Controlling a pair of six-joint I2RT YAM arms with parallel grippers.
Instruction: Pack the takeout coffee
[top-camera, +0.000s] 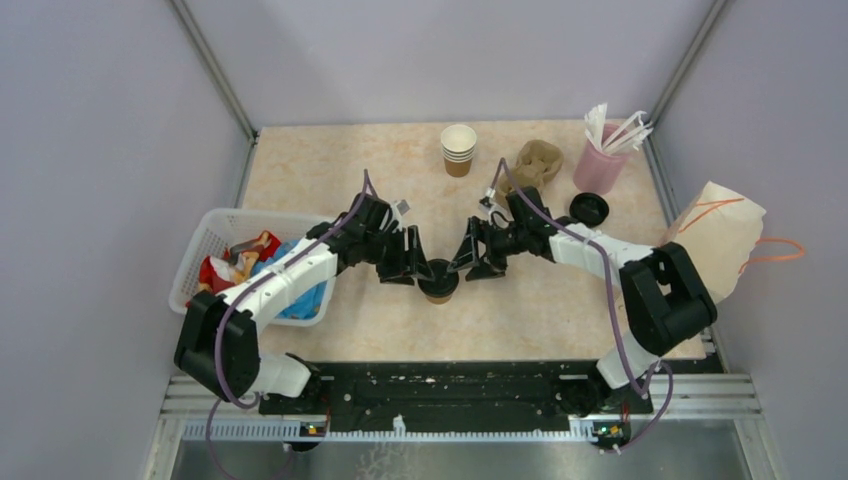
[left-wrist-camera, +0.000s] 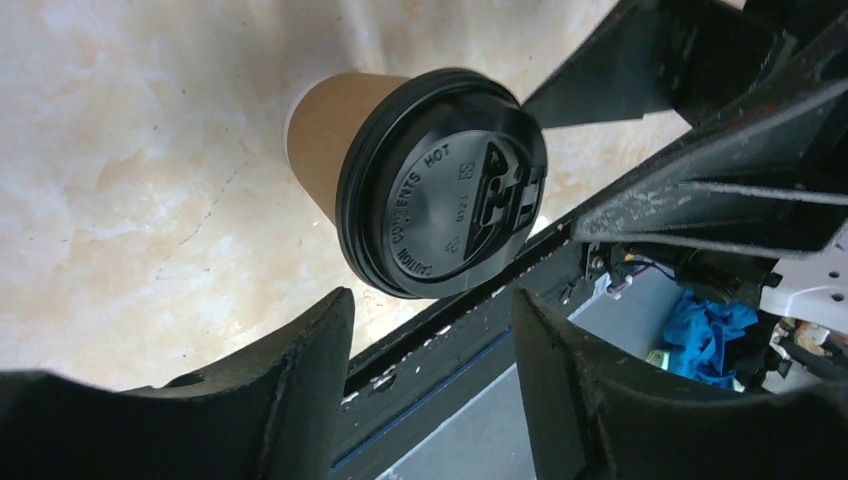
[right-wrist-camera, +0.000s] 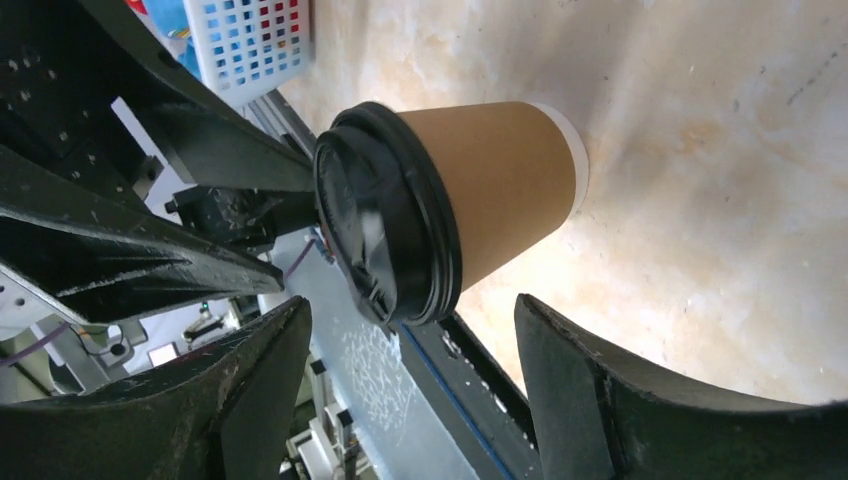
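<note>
One takeout coffee, a brown paper cup with a black lid, stands upright on the table between my two grippers. The left gripper is open just left of it, with nothing between its fingers. The right gripper is open just right of it and also holds nothing. The left wrist view shows the lid from above, beyond the open left gripper, which does not touch it. In the right wrist view the cup sits beyond the open right gripper, clear of both fingers.
At the back stand a stack of open brown paper cups, a moulded-pulp carrier and a pink cup of white sticks. A loose black lid lies near a paper bag at the right. A white basket sits left.
</note>
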